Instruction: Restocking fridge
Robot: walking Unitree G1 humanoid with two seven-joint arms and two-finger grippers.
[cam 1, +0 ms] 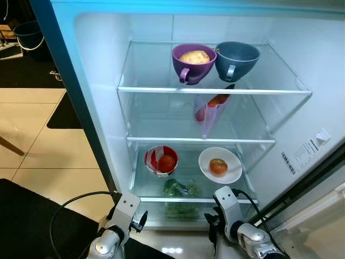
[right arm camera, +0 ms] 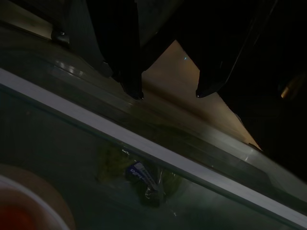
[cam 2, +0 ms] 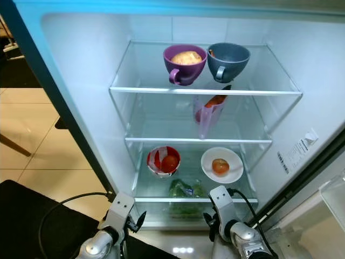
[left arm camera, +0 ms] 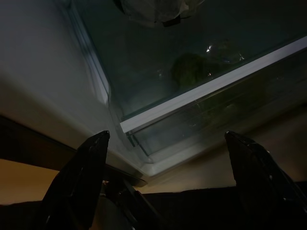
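The fridge stands open before me. A purple cup (cam 1: 193, 63) holding a pale round food and a grey-blue cup (cam 1: 237, 59) share the top glass shelf. A clear container (cam 1: 209, 112) with red pieces stands on the middle shelf. On the lower shelf are a red bowl (cam 1: 161, 160) with a tomato and a white plate (cam 1: 220, 165) with an orange-red fruit. Bagged greens (cam 1: 180, 190) lie beneath that shelf. My left gripper (left arm camera: 167, 135) is open, low before the lower shelf's front edge. My right gripper (right arm camera: 169, 93) is open and empty, by the same edge above the greens (right arm camera: 139, 175).
The fridge edge (cam 1: 70, 91) runs down the left, with tiled floor (cam 1: 32, 135) and a dark mat beyond. A black surface (cam 1: 32, 221) lies at the lower left. Door shelving (cam 1: 323, 216) is at the right. Both silver arms (cam 1: 123, 216) sit low in front.
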